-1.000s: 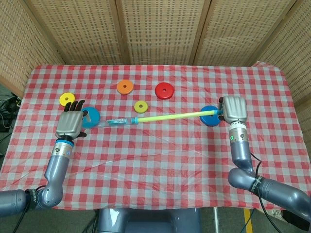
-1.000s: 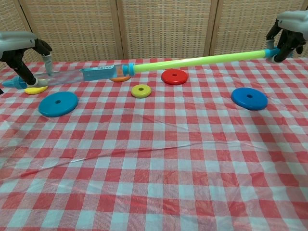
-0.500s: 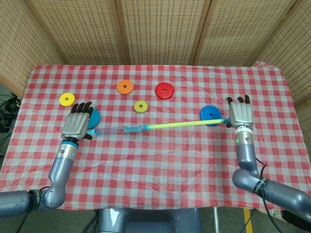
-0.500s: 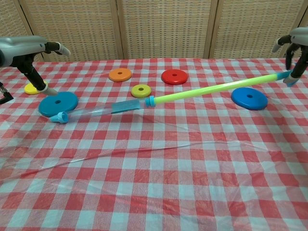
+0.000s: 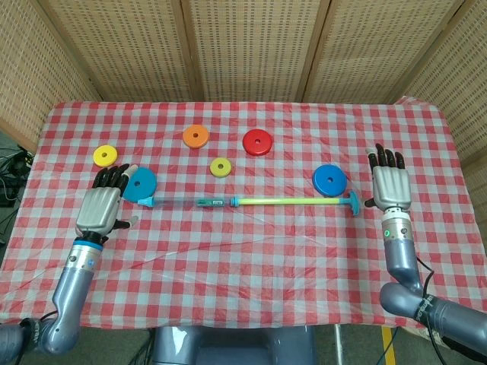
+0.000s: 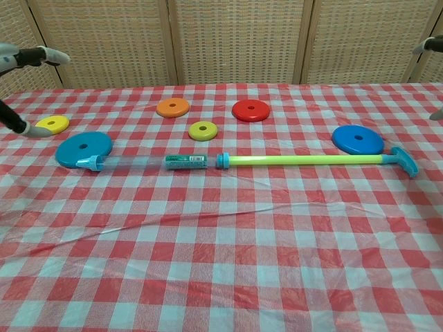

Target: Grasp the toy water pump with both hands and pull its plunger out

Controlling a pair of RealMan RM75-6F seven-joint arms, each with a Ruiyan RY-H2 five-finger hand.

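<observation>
The toy water pump lies flat on the checked cloth with its plunger drawn far out. Its clear barrel (image 5: 179,201) (image 6: 138,162) points left and the yellow-green plunger rod (image 5: 289,201) (image 6: 304,160) runs right to a blue T-handle (image 5: 354,203) (image 6: 404,160). My left hand (image 5: 100,207) hovers left of the barrel tip, fingers spread, holding nothing. Just right of the handle my right hand (image 5: 390,187) is open, apart from the handle. In the chest view only fingertips of the left hand (image 6: 31,59) and the right hand (image 6: 430,48) show at the edges.
Flat discs lie around: a big blue disc (image 5: 139,184) by the barrel tip, yellow (image 5: 105,156), orange (image 5: 195,136), a small yellow one (image 5: 221,166), red (image 5: 257,141) and a blue one (image 5: 330,180) near the handle. Wicker screens stand behind the table.
Both hands have let go of the pump. It dropped from the air onto the cloth and now lies level. Both hands spread open and drew outward and toward the near edge.
</observation>
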